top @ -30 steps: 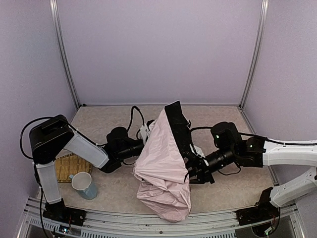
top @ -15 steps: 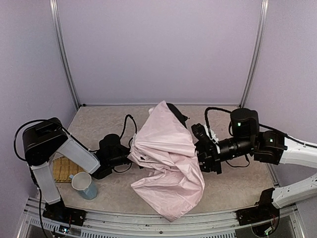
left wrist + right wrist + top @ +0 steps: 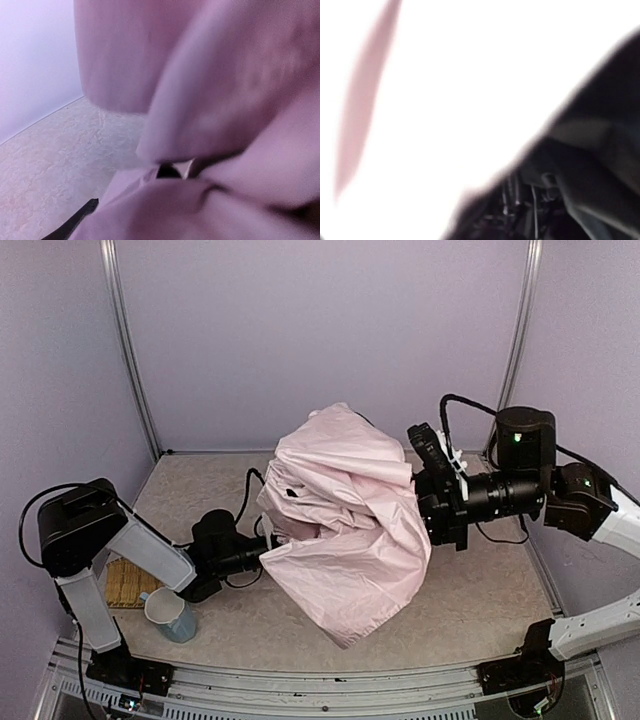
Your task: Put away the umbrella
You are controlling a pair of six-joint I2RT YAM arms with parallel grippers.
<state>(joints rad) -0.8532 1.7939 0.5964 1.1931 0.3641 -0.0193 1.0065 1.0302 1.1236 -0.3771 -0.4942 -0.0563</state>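
- Closest in, by the left arm's base, a mug stands just beside a woven mat. Neither one is in play.
- The left gripper reaches low across the table into the left side of the umbrella. Its fingertips are buried in pink fabric, so I cannot tell whether the jaws are apart or clamped.
- The umbrella is mid-table, held up between the two arms. Its canopy is half-collapsed and billowing, and a loose flap droops toward the surface.
- The right gripper is higher and farther back, pressed against the umbrella's upper right side. Its wrist view is washed-out white with a few dark ribs, so the jaws can't be read there.
- My call: this is the collapsing step, with the canopy not yet closed.
- The next move calls for one arm to steady the shaft while the other draws the ribs in — then the slack fabric needs gathering.
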